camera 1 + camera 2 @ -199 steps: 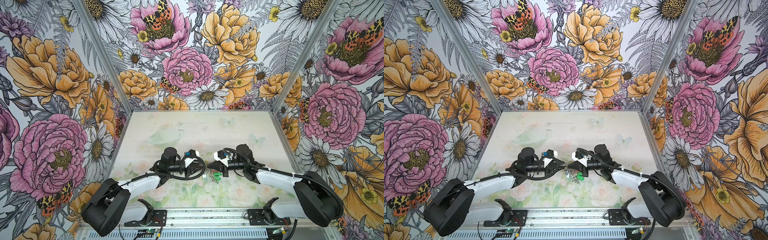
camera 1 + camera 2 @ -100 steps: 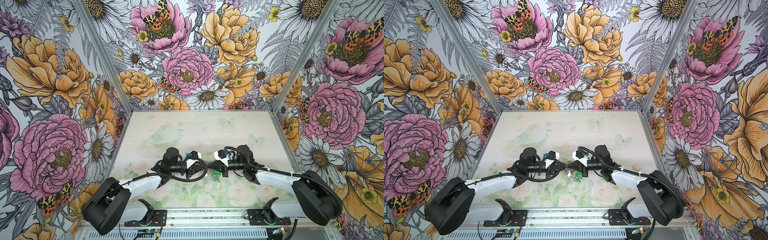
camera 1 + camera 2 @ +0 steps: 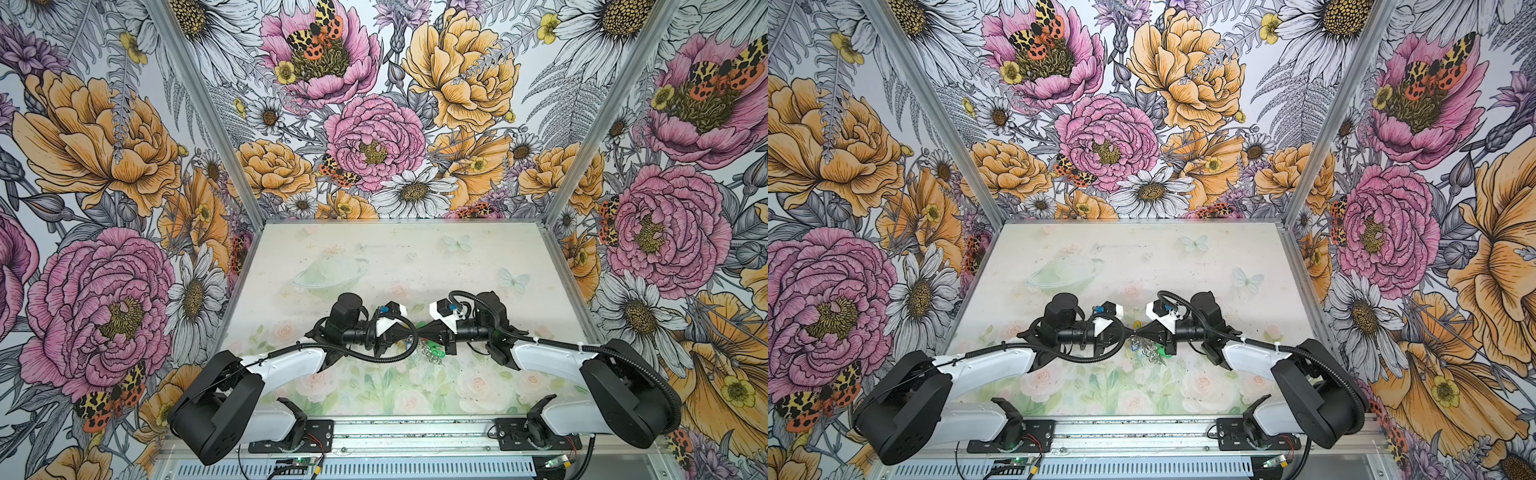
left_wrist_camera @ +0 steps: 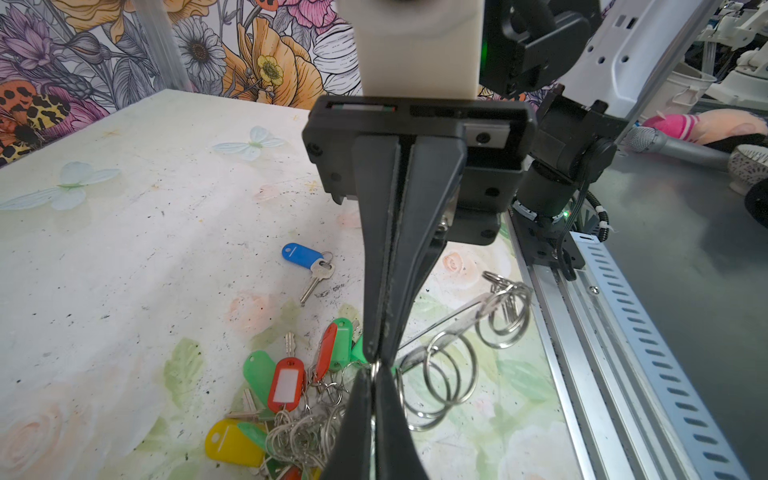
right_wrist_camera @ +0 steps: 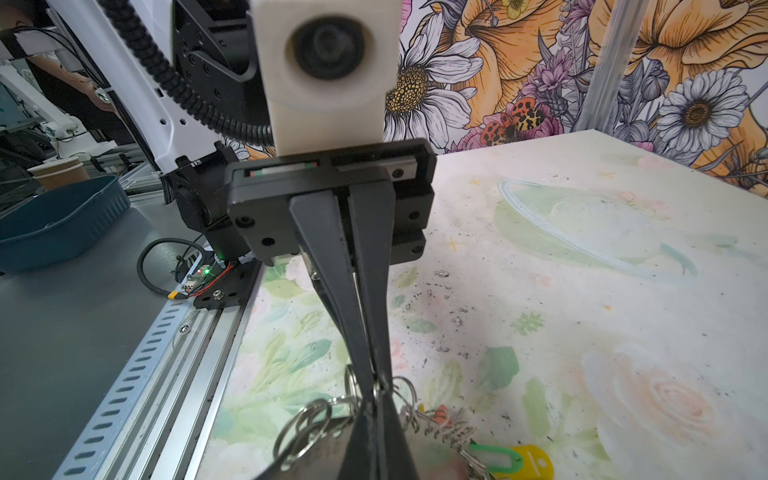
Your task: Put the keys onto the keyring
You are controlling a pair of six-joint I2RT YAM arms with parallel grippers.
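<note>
While clamped shut tip to tip above the surface [image 3: 374, 257], seemingly pinching a small ring [image 4: 375, 366] on the keyring [image 4: 449, 327] with left tool [image 4: 373, 380] and right tool [image 5: 374, 411] alike. Lengthwise toward the rail [image 4: 582, 332] from there, over heaped keys [image 4: 286, 384]; equally near both.

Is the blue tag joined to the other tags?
No, the blue tag lies alone on the table, apart from the bunch.
</note>
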